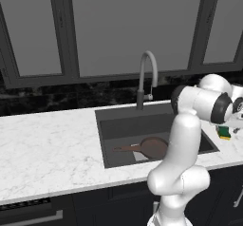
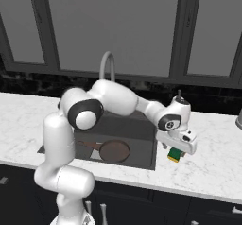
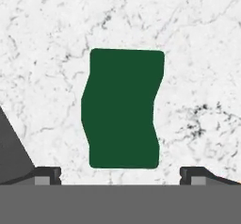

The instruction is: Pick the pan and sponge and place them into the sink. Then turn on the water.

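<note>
Gripper (image 3: 120, 173) hangs straight above the sponge (image 3: 122, 108), jaws spread wide with one tip on each side of it and nothing pinched between them. From the hand view the sponge's green top lies flat on the white marble counter (image 3: 197, 53), centred between the two fingertips (image 3: 47, 175), with bare stone showing past both of its long sides. In the right base view the sponge (image 2: 176, 155) sits just under the hand, on the counter to the right of the sink (image 2: 142, 125) and close to the counter's front edge. The left base view shows it (image 1: 224, 133) beside the sink's right rim, partly hidden by the arm.

Pan (image 1: 153, 147) already lies in the sink (image 1: 114, 125), near the front wall, handle pointing left. Faucet (image 1: 146, 78) stands behind the basin at its back rim, well apart from the hand. Marble around the sponge is bare; the sink's edge appears as a dark wedge at the lower left of the hand view.
</note>
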